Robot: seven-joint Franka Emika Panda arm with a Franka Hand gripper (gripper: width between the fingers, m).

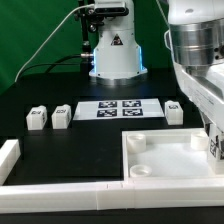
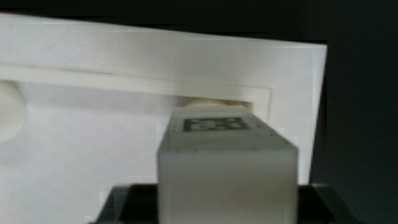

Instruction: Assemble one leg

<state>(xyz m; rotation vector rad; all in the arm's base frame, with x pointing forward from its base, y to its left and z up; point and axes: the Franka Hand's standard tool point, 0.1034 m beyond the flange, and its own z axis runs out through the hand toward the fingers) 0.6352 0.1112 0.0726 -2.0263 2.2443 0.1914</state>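
My gripper is at the exterior view's right, over the right corner of the large white square panel. It is shut on a leg, a small white block with a black-and-white tag. In the wrist view the held leg stands between the dark jaws of the gripper, its tag facing the camera. Its far end is close to a round recess by the raised rim of the panel. Whether the leg touches the panel cannot be told. Three more legs lie on the table, two at the left and one at the right.
The marker board lies in the middle, in front of the robot base. White border bars run along the front and the left. The arm's body fills the upper right.
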